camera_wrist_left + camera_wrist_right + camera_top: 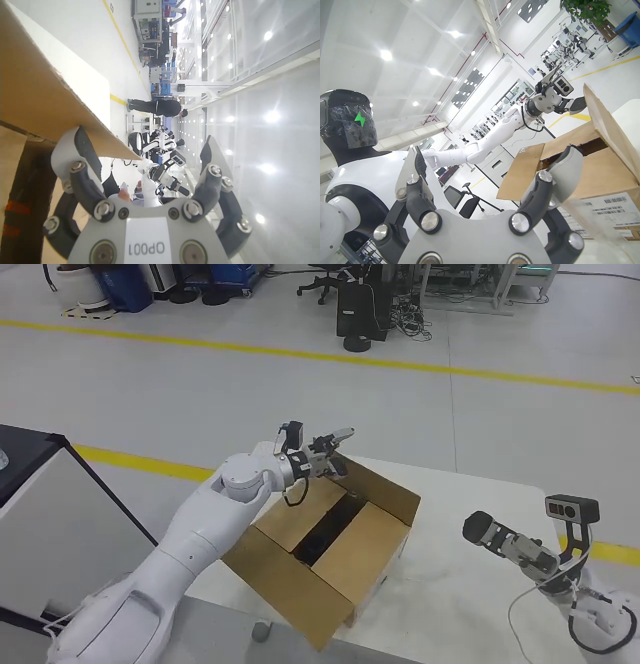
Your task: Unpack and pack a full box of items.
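Cardboard box (330,549) sits on the white table (470,604) with two of its top flaps open. Inside the box it is dark, and I cannot tell what is in there. The far flap (388,492) stands up, the near one leans outward, and the other two lie folded in. A white paper label (612,207) is stuck on one side of the box.

The left gripper (145,136) is up at the top corner of the far flap. It is spread wide. One finger (85,150) is right at the edge of the flap and looks like it is touching it. The other finger is out in the air, away from the cardboard. The flap is not pinched, and the gripper has hold of nothing.

The right gripper (495,152) is off to the other side of the box, near the side with the label and apart from the cardboard. It is spread wide too, and it holds nothing.
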`<state>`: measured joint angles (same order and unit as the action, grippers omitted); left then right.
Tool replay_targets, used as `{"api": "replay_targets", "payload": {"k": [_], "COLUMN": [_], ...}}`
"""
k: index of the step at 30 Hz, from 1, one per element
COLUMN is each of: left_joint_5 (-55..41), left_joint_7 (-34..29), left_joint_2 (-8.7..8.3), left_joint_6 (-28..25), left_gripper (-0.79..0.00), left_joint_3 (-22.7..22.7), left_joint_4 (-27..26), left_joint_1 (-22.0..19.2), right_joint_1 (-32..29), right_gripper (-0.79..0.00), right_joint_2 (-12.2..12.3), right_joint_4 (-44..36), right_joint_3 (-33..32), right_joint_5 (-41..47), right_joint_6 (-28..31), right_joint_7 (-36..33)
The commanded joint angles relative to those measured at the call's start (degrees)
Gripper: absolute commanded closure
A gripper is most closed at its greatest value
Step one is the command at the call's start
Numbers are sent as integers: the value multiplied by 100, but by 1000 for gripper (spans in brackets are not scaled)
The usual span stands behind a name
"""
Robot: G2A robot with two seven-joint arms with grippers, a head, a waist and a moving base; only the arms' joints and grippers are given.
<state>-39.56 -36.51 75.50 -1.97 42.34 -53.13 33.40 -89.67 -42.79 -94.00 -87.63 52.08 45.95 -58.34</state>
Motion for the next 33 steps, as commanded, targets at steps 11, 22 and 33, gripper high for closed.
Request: {"api": "replay_targets", "payload": {"k": [11,22,33], "left_joint_5": [532,532,918], "left_joint_7": [423,423,404], "left_joint_2": [456,456,450], "left_joint_6": [-279,-279,-55], "left_gripper": [-785,-785,-785], "left_joint_3": [-517,-517,-461], "left_joint_4": [1007,1007,820], "left_joint_1": [-471,-471,-470], "right_joint_1": [0,0,0], "right_gripper": [-785,-785,-785], "right_joint_2": [0,0,0], "right_joint_4": [0,0,0], "right_joint_3": [0,0,0], "right_joint_5": [0,0,0], "right_joint_6": [0,0,0], "right_joint_7": [0,0,0]}}
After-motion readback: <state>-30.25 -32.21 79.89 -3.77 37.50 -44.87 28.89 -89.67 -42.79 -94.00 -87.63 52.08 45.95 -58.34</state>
